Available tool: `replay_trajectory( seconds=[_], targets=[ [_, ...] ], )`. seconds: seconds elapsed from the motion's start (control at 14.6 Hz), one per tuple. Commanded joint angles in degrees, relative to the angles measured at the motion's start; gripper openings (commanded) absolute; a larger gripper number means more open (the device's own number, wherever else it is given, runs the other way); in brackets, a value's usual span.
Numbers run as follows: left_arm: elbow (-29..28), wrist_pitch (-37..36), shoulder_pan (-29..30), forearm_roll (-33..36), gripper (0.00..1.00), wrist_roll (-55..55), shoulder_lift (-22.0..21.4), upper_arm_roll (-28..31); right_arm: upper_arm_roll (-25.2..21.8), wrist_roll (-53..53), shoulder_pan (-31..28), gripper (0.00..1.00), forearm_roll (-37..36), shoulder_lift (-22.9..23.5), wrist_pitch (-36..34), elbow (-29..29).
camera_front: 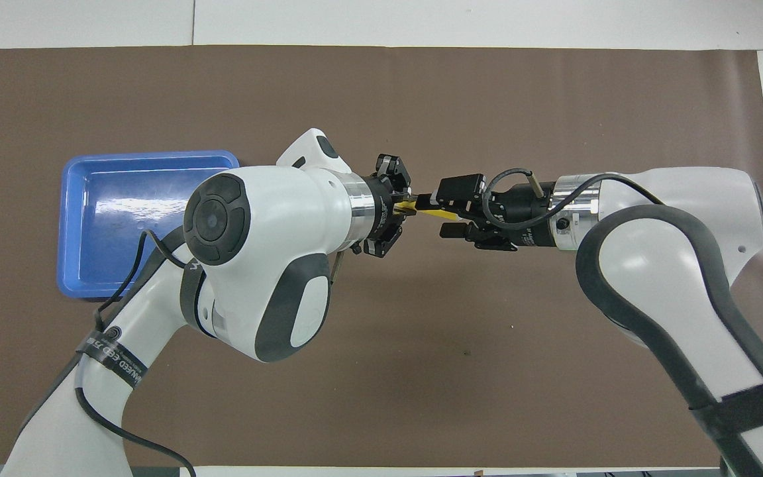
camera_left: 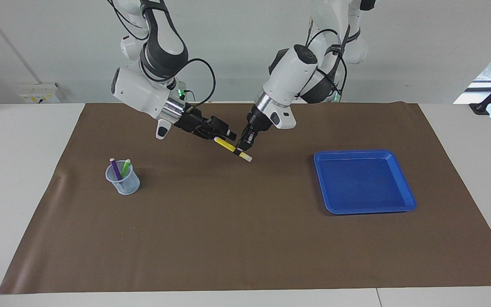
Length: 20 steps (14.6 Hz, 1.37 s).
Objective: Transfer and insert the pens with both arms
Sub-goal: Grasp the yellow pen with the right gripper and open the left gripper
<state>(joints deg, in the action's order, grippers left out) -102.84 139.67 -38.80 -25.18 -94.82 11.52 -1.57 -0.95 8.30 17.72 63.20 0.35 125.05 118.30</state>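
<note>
My left gripper (camera_left: 242, 149) is shut on the yellow pen (camera_left: 227, 146) and holds it slanted in the air over the mat's middle. The pen's pale end (camera_left: 247, 158) sticks out below the fingers. My right gripper (camera_left: 225, 137) is open, and its fingers straddle the pen's free yellow end. In the overhead view the two grippers, left (camera_front: 403, 207) and right (camera_front: 436, 214), meet tip to tip with the yellow pen (camera_front: 421, 210) between them. The purple pen (camera_left: 115, 168) and the green pen (camera_left: 125, 167) stand in a clear cup (camera_left: 124, 181).
The clear cup stands on the brown mat (camera_left: 228, 234) toward the right arm's end. A blue tray (camera_left: 362, 183) lies toward the left arm's end and also shows in the overhead view (camera_front: 123, 218). The right arm hides the cup in the overhead view.
</note>
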Motion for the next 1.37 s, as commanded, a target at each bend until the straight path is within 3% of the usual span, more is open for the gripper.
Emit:
replay_trajectory(
  seconds=[0.0,0.27,0.41,0.61,0.68,0.75,1.16,1.23,1.3],
  targets=[
    [-0.08,-0.01,-1.19,-0.92,0.00,0.07,0.25,0.95,-0.01,-2.32,-0.49,0.61,1.58,-1.14,0.63,1.23],
    [-0.43,-0.27,-1.19,-0.92,0.00,0.16,0.17,0.95,-0.10,-3.55,-1.02,0.59,1.49,-1.14,0.54,1.23],
    [-0.61,-0.27,-1.19,-0.92,0.00,0.16,0.08,0.87,-0.10,-3.55,-0.93,0.53,1.49,-1.14,0.54,1.23],
    [-1.05,-0.28,-1.19,-0.92,0.00,0.33,-0.10,0.95,-0.10,-3.64,-1.02,0.31,1.40,-1.14,0.54,1.23],
    [-1.22,-0.27,-1.19,-0.92,0.00,0.34,-0.18,0.95,-0.10,-3.64,-1.02,0.20,1.40,-1.14,0.54,1.23],
    [-1.40,-0.27,-1.19,-0.84,0.00,0.42,-0.27,0.95,-0.10,-3.64,-1.02,0.00,1.40,-1.14,0.46,1.23],
    [-1.66,-0.36,-1.10,-0.40,0.00,1.82,-0.36,0.95,-0.10,-3.55,-1.11,0.00,1.40,-1.14,0.37,1.14],
    [-1.75,-0.54,-1.01,-0.14,0.45,3.83,-0.36,1.04,-0.10,-3.55,-1.20,0.00,1.40,-1.14,0.37,1.05],
    [-1.75,-1.76,-1.10,0.04,0.99,6.64,-0.45,1.22,-0.10,-3.55,-1.29,0.00,1.40,-1.14,0.28,0.96]
  ],
)
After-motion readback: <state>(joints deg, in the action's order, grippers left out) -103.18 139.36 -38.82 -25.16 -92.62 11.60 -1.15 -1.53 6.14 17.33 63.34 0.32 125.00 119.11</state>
